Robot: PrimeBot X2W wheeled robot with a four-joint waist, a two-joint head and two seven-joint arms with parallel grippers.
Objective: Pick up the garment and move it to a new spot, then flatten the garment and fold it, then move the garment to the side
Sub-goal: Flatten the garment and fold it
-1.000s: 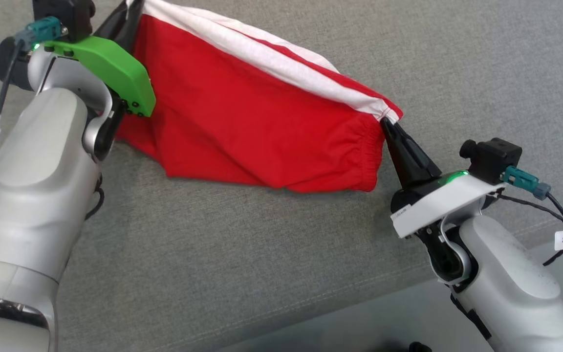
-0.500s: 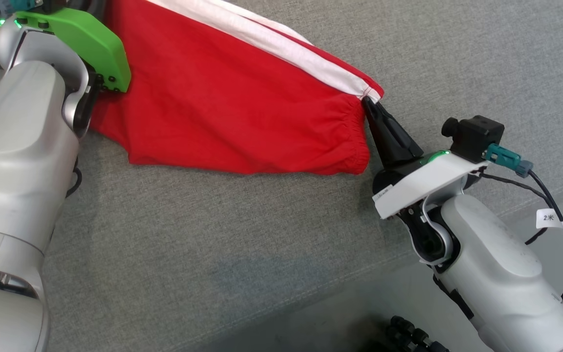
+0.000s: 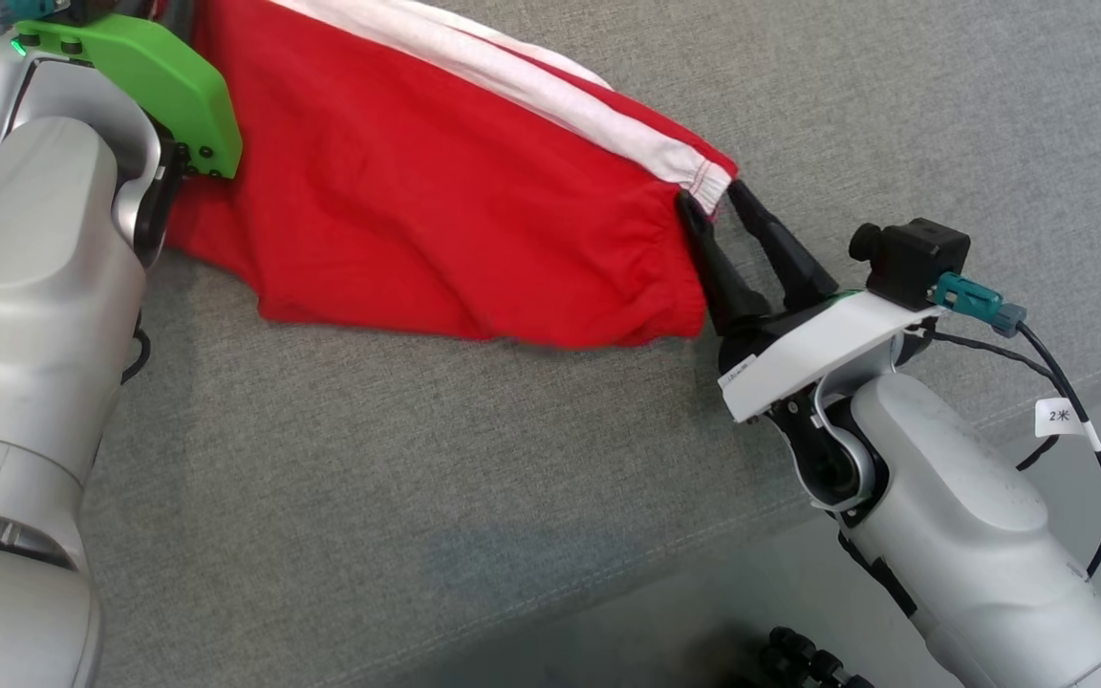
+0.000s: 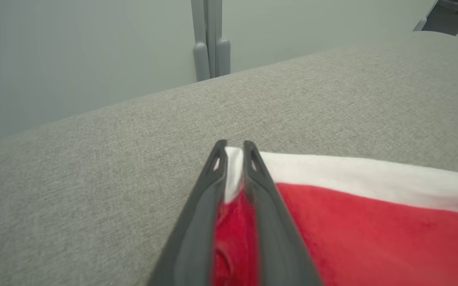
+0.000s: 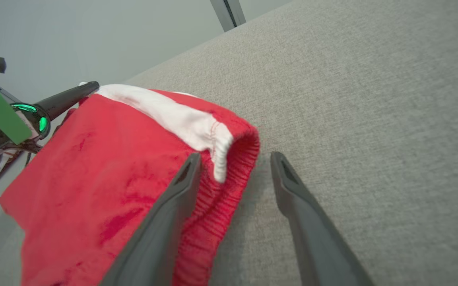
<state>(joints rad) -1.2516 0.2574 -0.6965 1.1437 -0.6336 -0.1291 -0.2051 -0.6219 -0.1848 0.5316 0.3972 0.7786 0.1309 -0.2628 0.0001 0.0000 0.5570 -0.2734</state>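
— Red shorts (image 3: 436, 210) are what your right gripper (image 3: 711, 196) brackets. Its two dark fingers stand apart, released, and the corner of the gathered elastic waistband (image 5: 229, 178) lies loose between them. One finger touches the red cloth; the other is clear of it, over bare upholstery.

— Agreed, you have nothing pinched on that side. Your left gripper (image 4: 234, 145) is the opposite: clenched on the far end of the shorts, with the white stripe (image 3: 512, 76) and some red cloth squeezed between its fingers.

— Outward from there, the shorts stretch across the grey cushion (image 3: 417, 478) between your two arms. The stripe runs along the far edge and the near edge rests on the fabric. They are not flat: the middle is creased, though the left end is down on the cushion.

— So I judge that you are finishing the move to a new spot and heading into the flattening. No fold is begun.

— For the next move, I would have you open your left gripper so the cloth settles. Go gently, so the free waistband is not dragged across the cushion.

— And draw your right fingers straight back, so the one touching the cloth does not snag it. After that you need to smooth the creases. I cannot tell whether the lower layer is bunched.
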